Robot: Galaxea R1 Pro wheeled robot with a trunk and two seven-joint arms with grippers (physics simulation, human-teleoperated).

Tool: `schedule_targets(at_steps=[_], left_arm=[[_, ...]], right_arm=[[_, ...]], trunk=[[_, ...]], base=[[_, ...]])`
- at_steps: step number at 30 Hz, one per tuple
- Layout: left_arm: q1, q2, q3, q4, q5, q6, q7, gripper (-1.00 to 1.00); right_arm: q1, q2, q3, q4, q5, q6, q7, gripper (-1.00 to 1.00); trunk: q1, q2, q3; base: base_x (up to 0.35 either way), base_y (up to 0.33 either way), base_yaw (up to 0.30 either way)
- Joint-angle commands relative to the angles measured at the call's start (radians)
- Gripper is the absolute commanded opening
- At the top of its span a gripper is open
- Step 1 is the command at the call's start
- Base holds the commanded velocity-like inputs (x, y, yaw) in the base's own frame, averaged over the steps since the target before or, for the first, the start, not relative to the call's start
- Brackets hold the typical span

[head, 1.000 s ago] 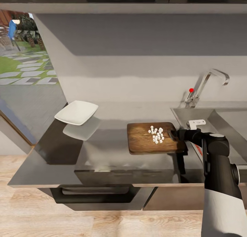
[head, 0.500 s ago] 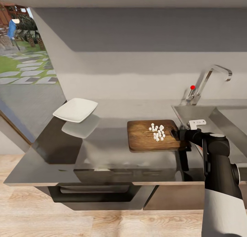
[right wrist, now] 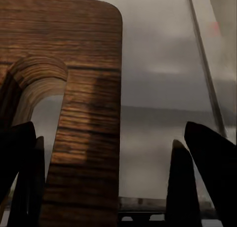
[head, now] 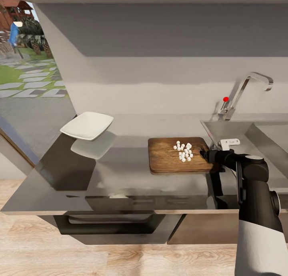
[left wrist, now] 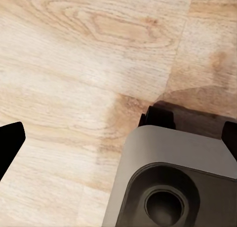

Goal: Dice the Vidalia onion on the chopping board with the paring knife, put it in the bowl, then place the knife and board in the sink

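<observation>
board | handle end between open fingers of right end effector | left end effector state unclear

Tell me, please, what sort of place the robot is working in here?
A home kitchen, most likely: a glossy grey countertop over dark cabinets, a rectangular steel sink with a chrome angular faucet, and a dark brown wooden chopping board bearing small white diced pieces.

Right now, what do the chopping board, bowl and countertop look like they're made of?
Chopping board: looks like dark brown wood, with visible grain and a slot handle the right hand sits at.
Bowl: plain white and smooth, probably ceramic or plastic; cannot tell which.
Countertop: glossy grey slab, polished stone or metal by the look, since it mirrors the bowl.
</observation>
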Motion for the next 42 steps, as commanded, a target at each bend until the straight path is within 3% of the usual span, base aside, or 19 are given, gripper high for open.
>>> schedule_targets(at_steps=[1, 18, 42], left_arm=[[0.000, 0.000, -0.009, 0.000, 0.007, -0.003, 0.004, 1.00], [0.000, 0.000, -0.009, 0.000, 0.007, -0.003, 0.002, 1.00], [0.000, 0.000, -0.009, 0.000, 0.008, -0.001, 0.002, 1.00]], right_arm=[[-0.001, 0.000, -0.001, 0.008, 0.037, -0.003, 0.012, -1.00], [-0.001, 0.001, -0.001, 0.008, 0.037, -0.003, 0.012, -1.00], [-0.001, 0.004, 0.000, 0.008, 0.035, -0.001, 0.013, -1.00]], trunk=[[0.000, 0.000, -0.001], [0.000, 0.000, -0.001], [-0.092, 0.168, 0.074]], base=[[0.000, 0.000, 0.000], [0.000, 0.000, 0.000], [0.000, 0.000, 0.000]])
